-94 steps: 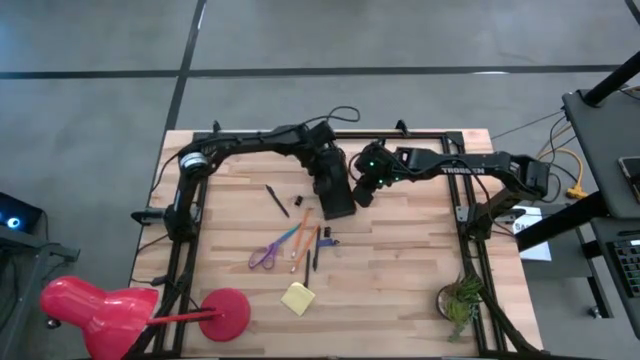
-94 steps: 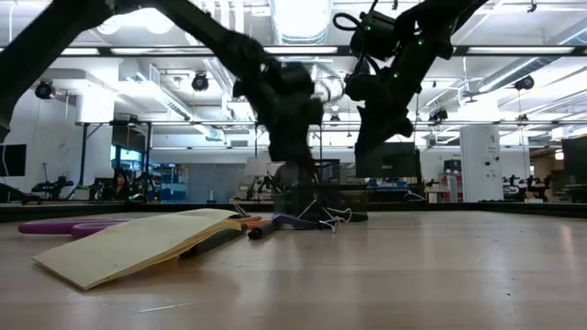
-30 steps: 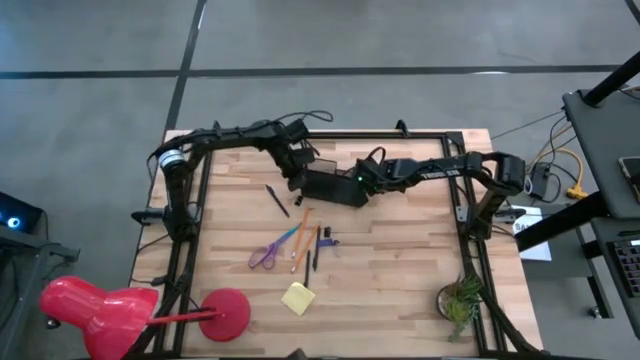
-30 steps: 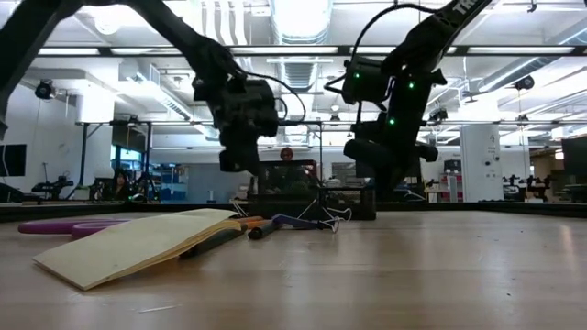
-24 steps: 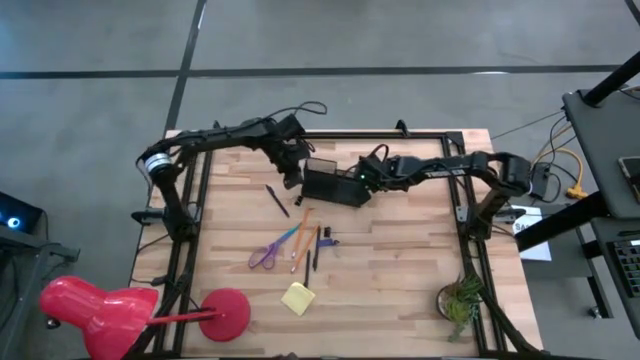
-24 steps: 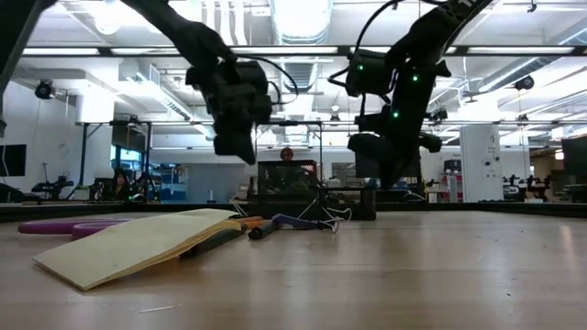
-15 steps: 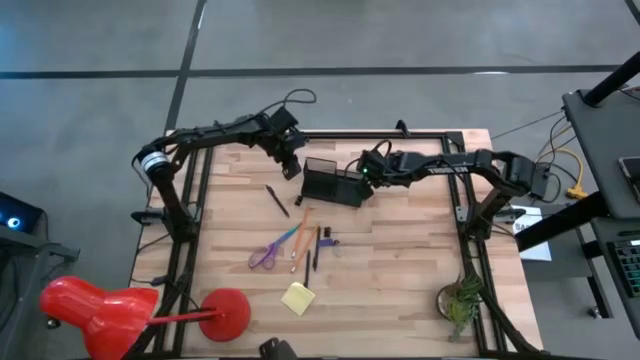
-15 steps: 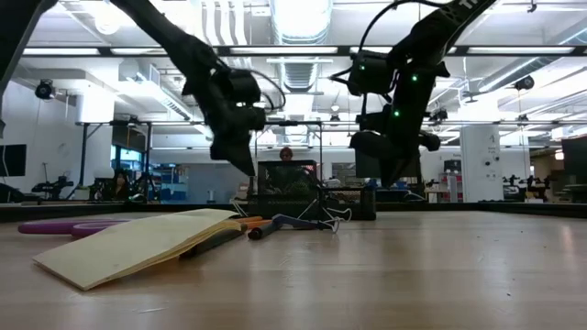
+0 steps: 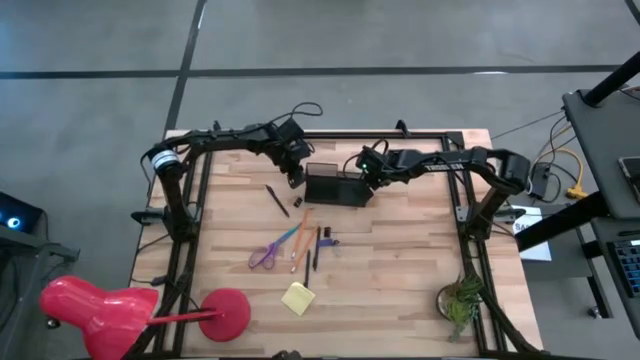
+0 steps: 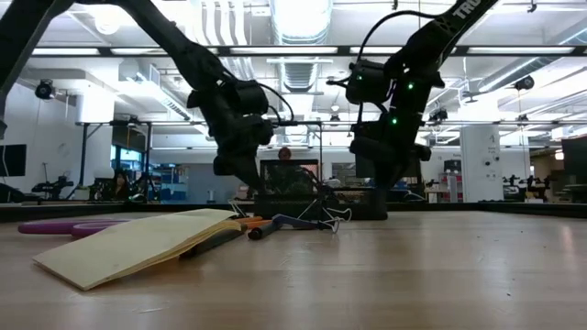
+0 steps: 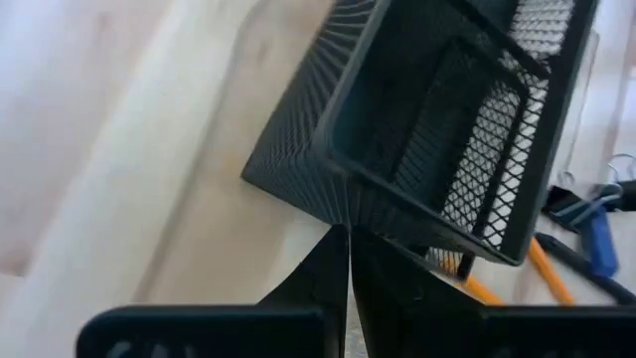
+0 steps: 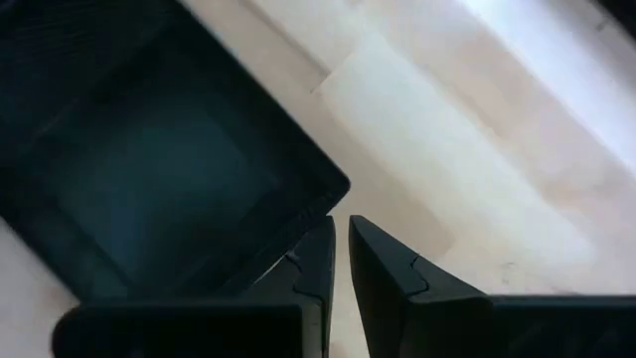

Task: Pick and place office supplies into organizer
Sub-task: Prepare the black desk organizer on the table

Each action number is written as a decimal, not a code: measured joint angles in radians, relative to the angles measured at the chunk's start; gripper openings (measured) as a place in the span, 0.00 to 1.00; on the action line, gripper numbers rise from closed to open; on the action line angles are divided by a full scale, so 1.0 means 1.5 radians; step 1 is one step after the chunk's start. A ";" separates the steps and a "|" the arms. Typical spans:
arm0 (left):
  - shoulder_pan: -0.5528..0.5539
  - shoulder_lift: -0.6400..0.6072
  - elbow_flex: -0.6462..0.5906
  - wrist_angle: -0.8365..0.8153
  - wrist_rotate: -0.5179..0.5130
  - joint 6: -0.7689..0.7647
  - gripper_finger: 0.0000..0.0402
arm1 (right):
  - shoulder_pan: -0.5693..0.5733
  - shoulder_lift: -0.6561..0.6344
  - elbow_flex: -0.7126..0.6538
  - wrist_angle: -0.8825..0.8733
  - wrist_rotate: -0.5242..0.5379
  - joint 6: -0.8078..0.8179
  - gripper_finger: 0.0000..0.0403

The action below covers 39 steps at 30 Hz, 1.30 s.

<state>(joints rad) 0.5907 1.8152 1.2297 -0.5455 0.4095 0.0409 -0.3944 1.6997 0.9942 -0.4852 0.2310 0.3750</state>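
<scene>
The black mesh organizer (image 9: 335,187) stands on its base at the table's far middle, and it shows as a dark box in the low view (image 10: 307,205). My left gripper (image 9: 296,177) (image 11: 349,234) is shut, its tips at the organizer's left end. My right gripper (image 9: 368,180) (image 12: 340,227) is nearly shut, with only a slit between the fingers, beside the organizer's right corner (image 12: 336,187). Nearer on the table lie the purple scissors (image 9: 266,252), orange and black pens (image 9: 305,240), a dark clip (image 9: 331,240) and the yellow sticky pad (image 9: 298,298). My left gripper comes slanting down from the table's left. Its shut fingertips (image 11: 338,249) stand at the foot of the organizer's outer mesh wall (image 11: 298,189); I cannot tell whether they touch it. My right gripper has bare table in its slit. One fingertip (image 12: 320,239) stands against the organizer's corner; I cannot tell whether they touch.
A lone black pen (image 9: 276,200) lies near the left gripper. A red lamp (image 9: 130,312) stands at the near left corner and a green plant (image 9: 460,302) at the near right. Dark frame rails (image 9: 190,250) run along both sides. Bare wood lies right of the pens.
My left gripper moved left and came down at the organizer's left end. The organizer turned on the table from slanted to nearly square with the table's edges. My right gripper came down at its right end.
</scene>
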 joint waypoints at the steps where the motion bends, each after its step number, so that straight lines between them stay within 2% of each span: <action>1: -0.005 -0.003 0.000 -0.003 0.000 -0.004 0.00 | -0.004 0.002 0.001 0.002 0.005 -0.008 0.07; 7: -0.016 -0.019 0.000 -0.037 -0.020 0.000 0.00 | -0.015 -0.009 0.010 -0.030 0.049 0.005 0.07; 12: -0.009 -0.029 0.000 -0.060 -0.109 0.001 0.00 | -0.015 -0.032 0.010 -0.056 0.027 0.007 0.07; 17: -0.008 -0.033 0.003 -0.017 -0.093 0.000 0.00 | -0.004 -0.037 0.010 -0.060 -0.032 0.015 0.07; 27: 0.001 -0.033 0.003 0.104 -0.084 -0.006 0.00 | 0.041 -0.037 0.010 -0.056 -0.040 0.022 0.07; 30: 0.010 -0.033 0.003 0.110 -0.084 -0.006 0.00 | 0.052 -0.037 0.010 -0.056 -0.041 0.026 0.07; 34: 0.026 -0.033 0.003 0.104 -0.084 -0.006 0.00 | 0.060 -0.042 0.010 -0.064 -0.088 0.027 0.07; 39: 0.033 -0.042 0.004 0.037 -0.085 -0.007 0.00 | 0.081 -0.067 0.009 -0.115 -0.092 0.026 0.07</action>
<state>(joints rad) 0.6403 1.7522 1.2350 -0.4903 0.2824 0.0312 -0.2736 1.5991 1.0080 -0.6582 0.0926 0.4145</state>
